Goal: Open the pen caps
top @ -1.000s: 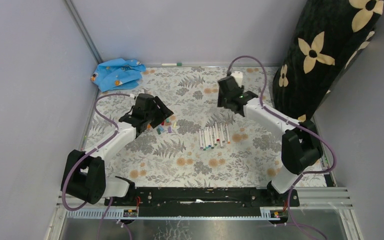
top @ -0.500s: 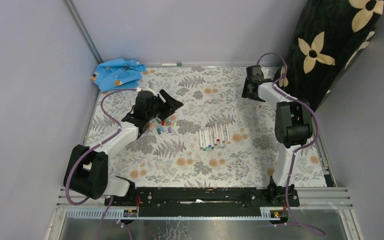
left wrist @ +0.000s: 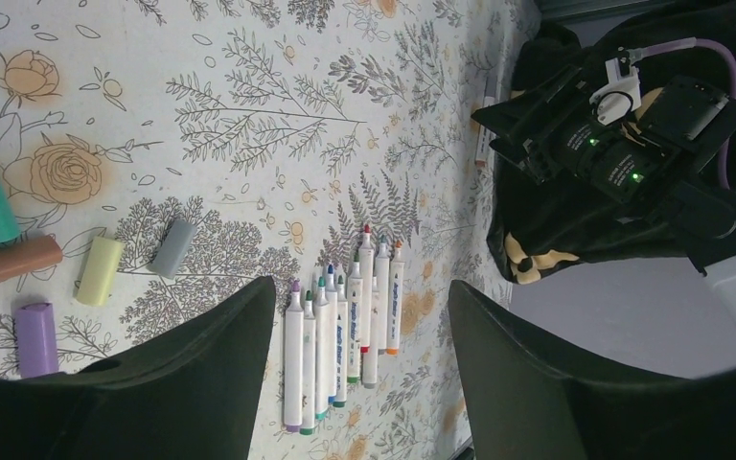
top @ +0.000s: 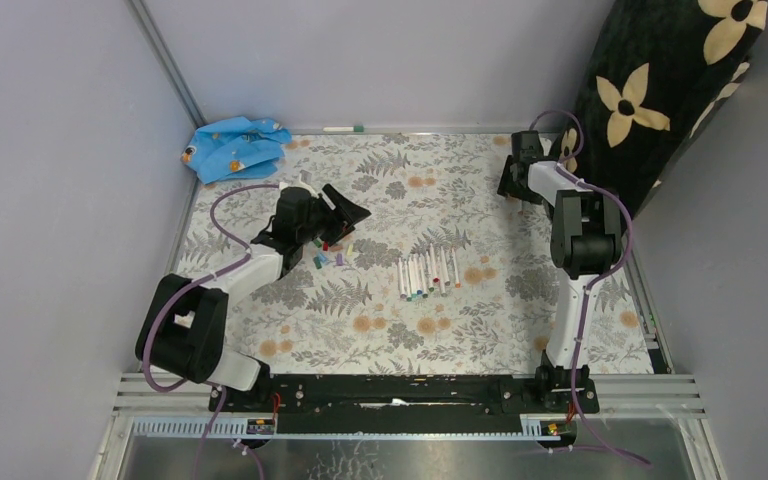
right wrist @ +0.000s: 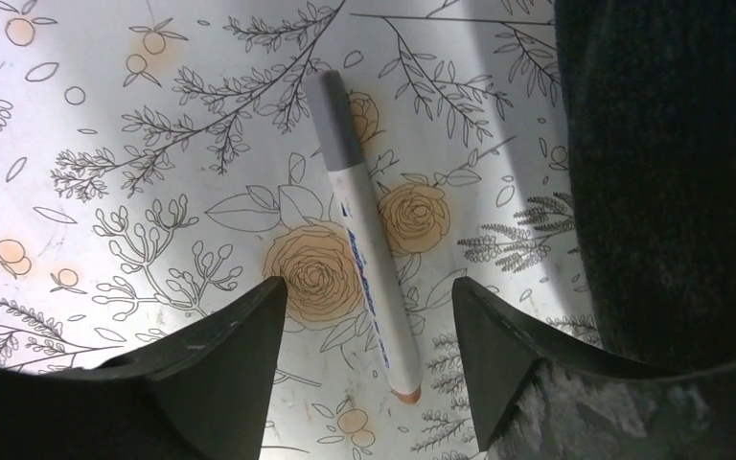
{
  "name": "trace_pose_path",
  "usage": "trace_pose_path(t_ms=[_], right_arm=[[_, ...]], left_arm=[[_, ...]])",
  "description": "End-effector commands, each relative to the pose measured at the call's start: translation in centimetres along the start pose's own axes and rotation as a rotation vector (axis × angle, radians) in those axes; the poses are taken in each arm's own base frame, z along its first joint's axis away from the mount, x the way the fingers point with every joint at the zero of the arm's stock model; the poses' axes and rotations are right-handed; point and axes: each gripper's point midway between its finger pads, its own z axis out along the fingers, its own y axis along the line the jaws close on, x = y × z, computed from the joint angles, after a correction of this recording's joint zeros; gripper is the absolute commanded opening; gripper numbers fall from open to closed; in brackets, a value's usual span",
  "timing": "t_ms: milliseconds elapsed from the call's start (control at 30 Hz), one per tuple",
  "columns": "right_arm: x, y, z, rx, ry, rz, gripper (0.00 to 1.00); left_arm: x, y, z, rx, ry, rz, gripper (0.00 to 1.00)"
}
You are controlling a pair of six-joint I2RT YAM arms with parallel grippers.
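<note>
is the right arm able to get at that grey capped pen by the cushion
Probably yes: the right gripper hangs over the grey-capped pen, jaws open either side of it, nothing between. The black flowered cushion sits close beside, though.

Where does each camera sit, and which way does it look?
Top external: above and behind, looking down at the table; both arms show.
Left wrist: faces across the pen row toward the right arm; own jaws show.
Right wrist: faces down at one pen; own jaws show.
Shared: top and left wrist see that row.
</note>
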Motion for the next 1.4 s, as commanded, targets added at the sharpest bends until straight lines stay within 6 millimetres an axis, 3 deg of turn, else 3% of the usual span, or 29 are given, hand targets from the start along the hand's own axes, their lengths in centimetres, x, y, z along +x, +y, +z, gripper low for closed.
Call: trace_pose_path(t_ms=[0, 200, 333, 467, 667, 833, 1033, 1367], right_arm=[[0.1, -0.2, 1.1, -0.040, 0.032, 0.002, 0.68], [2.0, -0.1, 0.8, -0.067, 0.115, 0.011, 0.38], [3.5, -0.2, 0.3, -0.079, 0.151, 0.023, 0.29], [3.9, -0.4, -0.7, -0.088, 0.152, 0.019, 0.02], [3.5, -0.1, -3.7, -0.132, 0.100, 0.006, 0.00], [3.1, 2.3, -7.9, -0.205, 0.029, -0.050, 0.00], [5.0, 6.0, -15.0, -0.299, -0.025, -0.161, 0.00], [13.2, 12.4, -26.5, -0.567, -0.033, -0.343, 0.00]], left_arm=[[-0.2, -1.1, 0.4, 0.064, -0.017, 0.000, 0.73], [-0.1, -1.2, 0.7, 0.069, -0.016, -0.017, 0.73], [0.0, -1.5, 0.5, 0.075, -0.015, -0.020, 0.73], [-0.1, -1.7, -0.2, 0.067, -0.018, -0.013, 0.73], [0.1, -1.8, -1.2, 0.052, -0.015, 0.006, 0.73], [-0.2, -2.4, -2.2, 0.045, -0.017, 0.037, 0.74], [-0.1, -3.4, -3.5, 0.051, 0.002, 0.060, 0.75], [1.6, -5.6, -3.6, 0.150, 0.070, -0.009, 0.78]])
